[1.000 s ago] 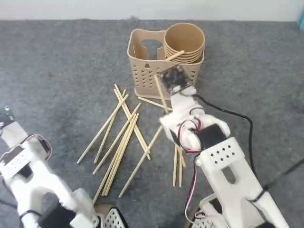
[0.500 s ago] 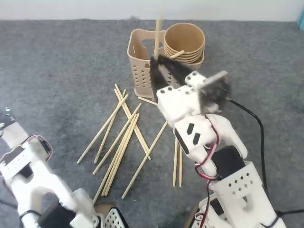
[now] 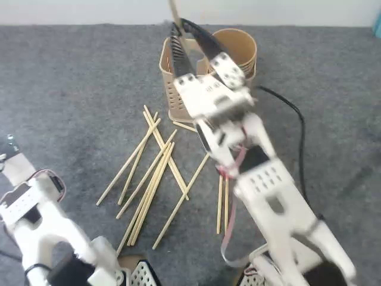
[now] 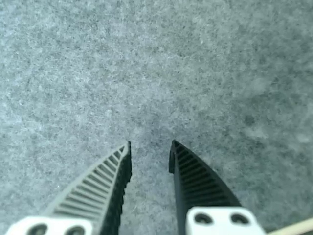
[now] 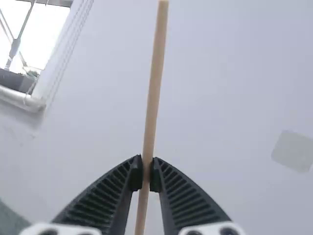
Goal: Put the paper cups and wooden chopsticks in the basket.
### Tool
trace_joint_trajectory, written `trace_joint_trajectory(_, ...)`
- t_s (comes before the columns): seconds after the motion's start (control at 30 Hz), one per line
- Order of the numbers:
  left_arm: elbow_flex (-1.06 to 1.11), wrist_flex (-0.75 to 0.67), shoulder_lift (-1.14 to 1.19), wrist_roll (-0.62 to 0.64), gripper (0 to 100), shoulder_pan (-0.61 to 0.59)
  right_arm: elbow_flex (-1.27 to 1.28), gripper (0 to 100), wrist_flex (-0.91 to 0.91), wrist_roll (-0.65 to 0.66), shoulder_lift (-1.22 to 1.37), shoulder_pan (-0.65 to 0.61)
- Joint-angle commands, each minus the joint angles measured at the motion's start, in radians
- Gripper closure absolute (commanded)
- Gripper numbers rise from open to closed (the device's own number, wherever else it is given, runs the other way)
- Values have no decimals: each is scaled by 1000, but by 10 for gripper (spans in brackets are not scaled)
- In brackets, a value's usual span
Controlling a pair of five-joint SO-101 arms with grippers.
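Right hand: We find the right hand (image 5: 145,169) closed narrow on one pale round wooden chopstick (image 5: 154,83), which is pinched at the fingertips.
Held stick: It stands upright and runs on well past the fingertips.
Basket: The beige perforated plastic basket (image 3: 172,98) lies just under the raised right hand (image 3: 180,25). The stacked brown paper cups (image 3: 235,44) sit in the compartment beside that hand.
Handling: We judge the stick light, stiff and smooth. It may pivot in a fingertip pinch, so a hold near mid-length is steadier.
Loose stock: The loose wooden chopsticks (image 3: 149,173) lie crossed on the grey carpeted worktop (image 3: 71,89), well below the right hand.
Left hand: The left hand (image 4: 149,147) is slightly parted and holds nothing. It is just above the worktop.
Hidden: The stick's lower end is behind the right hand, and its top is cut off in the high view. We cannot tell whether it is lined up with a compartment.
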Motion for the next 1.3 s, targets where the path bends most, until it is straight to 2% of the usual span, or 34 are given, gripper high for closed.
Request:
trace_joint_trajectory(0.0,-5,-21,-8,-8,874,8,-160,991,-38,20,205,59)
trace_joint_trajectory(0.13,-5,-21,-8,-8,874,8,-184,988,-33,20,338,82)
trace_joint_trajectory(0.33,-7,-21,-6,-8,874,8,-106,987,12,-55,306,82)
trace_joint_trajectory(0.4,-7,-21,-5,-8,874,8,-103,983,133,-75,272,82)
trace_joint_trajectory(0.57,-7,-21,-5,-8,874,8,-103,851,406,-184,139,104)
trace_joint_trajectory(0.63,-7,-21,-5,-8,874,8,-103,835,486,-233,61,110)
trace_joint_trajectory(0.83,-7,-21,-5,-8,874,9,-101,880,763,-328,-239,137)
trace_joint_trajectory(1.13,-8,-2,-11,-12,874,68,-91,951,1501,-410,-733,139)
trace_joint_trajectory(1.27,-15,43,-14,-153,877,146,34,952,1759,-404,-918,139)
